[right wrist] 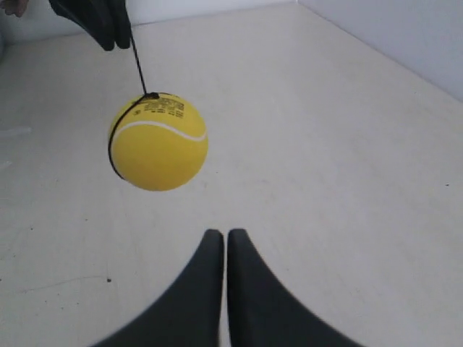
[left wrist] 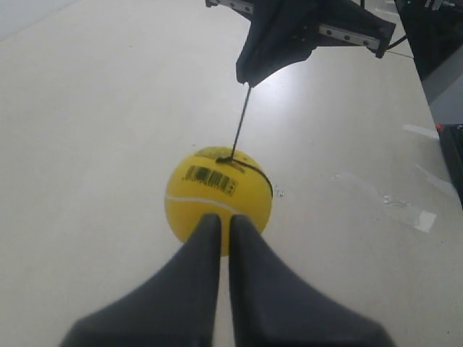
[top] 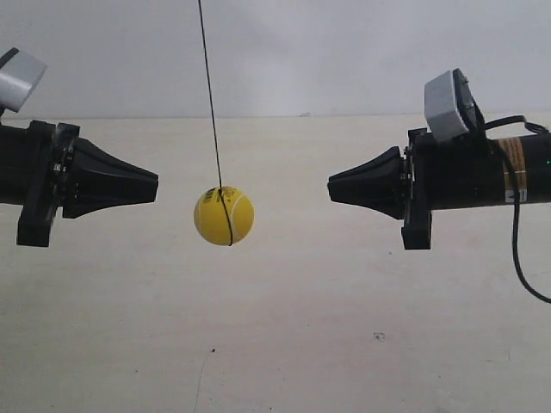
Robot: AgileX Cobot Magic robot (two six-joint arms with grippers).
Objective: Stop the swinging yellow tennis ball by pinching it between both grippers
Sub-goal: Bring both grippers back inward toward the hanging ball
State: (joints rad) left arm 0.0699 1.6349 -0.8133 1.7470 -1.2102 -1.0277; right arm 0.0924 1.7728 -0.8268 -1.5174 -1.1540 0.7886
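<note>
Seeing yellow tennis ball (top: pixel 223 216) hanging in mid-air on thin dark string (top: pixel 209 95), clear of the pale table (top: pixel 362 344) beneath. Reading the string as slightly off plumb, upper end toward the exterior view's left, lower end wrapped down over the ball's front. Spotting black barcode print (left wrist: pixel 211 178) near the ball's top and pale curved seam (left wrist: pixel 202 201) just under it in left wrist view. Placing the ball between 2 black cone tips that face each other at roughly ball height, touching neither. Nearer one: gripper at the exterior view's left (top: pixel 156 184), a small gap off. Farther one: gripper at the exterior view's right (top: pixel 330 187), a clearly wider gap off. Checking left wrist view: left gripper (left wrist: pixel 219 219) with fingers pressed together, only a hairline slit between them, nothing held, ball just past the tips and partly hidden behind them. Checking right wrist view: right gripper (right wrist: pixel 219 234) with fingers likewise together and empty, ball apart from the tips and off to 1 side of their line. Catching the opposite cone beyond the ball in each wrist view. Logging 1 white-grey camera block (top: pixel 449 105) atop the arm at the exterior view's right, with black cable (top: pixel 516 241) looping down from it. Logging 1 more block (top: pixel 19 77), cut by the frame edge, on the other arm. Plain pale wall (top: pixel 362 52) behind.
</note>
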